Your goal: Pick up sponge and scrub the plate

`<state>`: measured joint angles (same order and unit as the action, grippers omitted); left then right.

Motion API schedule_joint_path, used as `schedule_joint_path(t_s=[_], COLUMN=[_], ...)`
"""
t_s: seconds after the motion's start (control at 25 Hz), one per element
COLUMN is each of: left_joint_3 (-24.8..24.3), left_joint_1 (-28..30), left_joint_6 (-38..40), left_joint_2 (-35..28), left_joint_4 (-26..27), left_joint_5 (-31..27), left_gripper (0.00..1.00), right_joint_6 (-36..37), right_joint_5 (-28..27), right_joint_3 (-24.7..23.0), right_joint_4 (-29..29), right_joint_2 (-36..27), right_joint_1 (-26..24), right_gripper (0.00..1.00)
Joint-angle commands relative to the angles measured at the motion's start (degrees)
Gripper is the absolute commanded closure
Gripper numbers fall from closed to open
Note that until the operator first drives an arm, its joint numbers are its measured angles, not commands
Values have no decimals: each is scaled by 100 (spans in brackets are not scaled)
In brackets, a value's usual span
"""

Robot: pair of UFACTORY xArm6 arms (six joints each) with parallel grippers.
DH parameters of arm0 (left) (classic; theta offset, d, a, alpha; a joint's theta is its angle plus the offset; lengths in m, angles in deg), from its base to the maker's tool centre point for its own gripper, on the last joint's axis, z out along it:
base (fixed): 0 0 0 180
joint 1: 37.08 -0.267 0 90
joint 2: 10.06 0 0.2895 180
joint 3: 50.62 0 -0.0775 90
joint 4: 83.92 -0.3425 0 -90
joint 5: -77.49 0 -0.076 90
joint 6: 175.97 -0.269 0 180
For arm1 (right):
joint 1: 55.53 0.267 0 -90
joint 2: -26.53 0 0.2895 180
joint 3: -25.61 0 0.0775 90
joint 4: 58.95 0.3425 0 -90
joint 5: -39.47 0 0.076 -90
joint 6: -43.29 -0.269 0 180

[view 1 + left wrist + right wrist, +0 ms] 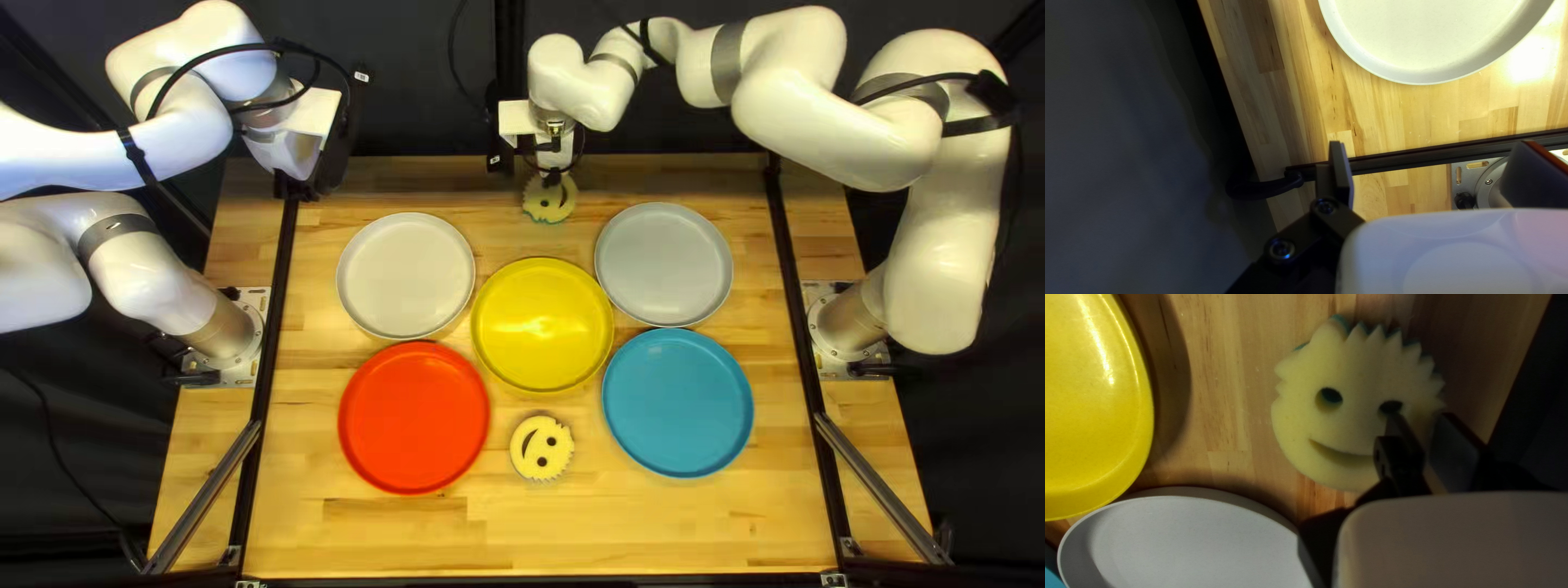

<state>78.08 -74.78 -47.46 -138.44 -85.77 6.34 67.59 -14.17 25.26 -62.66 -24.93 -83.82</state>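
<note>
1. Right claw [554,174]: spread, at far smiley sponge [540,199].
2. Far smiley sponge: 12 o'clock from yellow plate [542,327].
3. Near smiley sponge [532,450]: 6 o'clock.
4. Left claw [298,188]: spread, 10 o'clock.

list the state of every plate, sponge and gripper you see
White plate: face up, bare
Gray plate: face up, bare
Yellow plate: face up, bare
Red plate: face up, bare
Blue plate: face up, bare
Near sponge: yellow side up
Far sponge: yellow side up
Left gripper: open
Right gripper: open
</note>
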Motion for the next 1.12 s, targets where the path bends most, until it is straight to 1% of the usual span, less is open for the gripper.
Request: schedule_joint_path(t_s=[0.04, 0.08, 0.12, 0.16, 0.24, 0.28, 0.32, 0.36, 0.44, 0.48, 0.56, 0.6, 0.76, 0.88, 0.92, 1.12], left_joint_3=[0, 0, 0, 0, 0, 0, 0, 0, 0, 0, 0, 0, 0, 0, 0, 0], left_joint_1=[0, 0, 0, 0, 0, 0, 0, 0, 0, 0, 0, 0, 0, 0, 0, 0], left_joint_6=[0, 0, 0, 0, 0, 0, 0, 0, 0, 0, 0, 0, 0, 0, 0, 0], left_joint_2=[0, 0, 0, 0, 0, 0, 0, 0, 0, 0, 0, 0, 0, 0, 0, 0], left_joint_4=[0, 0, 0, 0, 0, 0, 0, 0, 0, 0, 0, 0, 0, 0, 0, 0], left_joint_5=[0, 0, 0, 0, 0, 0, 0, 0, 0, 0, 0, 0, 0, 0, 0, 0], left_gripper=[0, 0, 0, 0, 0, 0, 0, 0, 0, 0, 0, 0, 0, 0, 0, 0], right_joint_6=[3, 26, 115, 181, 479, 605, 881, 1008, 1466, 1692, 2014, 2260, 2557, 2509, 2453, 2453], right_joint_5=[183, 201, 237, 242, 249, 241, 256, 264, 251, 219, 144, 46, -225, -528, -598, -598], right_joint_3=[-879, -991, -1274, -1430, -1997, -2176, -2544, -2695, -3166, -3368, -3625, -3820, -4139, -4419, -4582, -4582], right_joint_4=[97, 118, 173, 209, 365, 417, 524, 573, 738, 802, 866, 888, 806, 679, 665, 665], right_joint_2=[-763, -860, -1108, -1253, -1824, -2015, -2410, -2579, -3143, -3400, -3756, -4062, -4700, -5378, -5691, -5691], right_joint_1=[-101, -128, -206, -252, -426, -493, -630, -688, -894, -990, -1130, -1246, -1385, -1350, -1287, -1287], right_gripper=[0, 0, 0, 0, 0, 0, 0, 0, 0, 0, 0, 0, 0, 0, 0, 0])
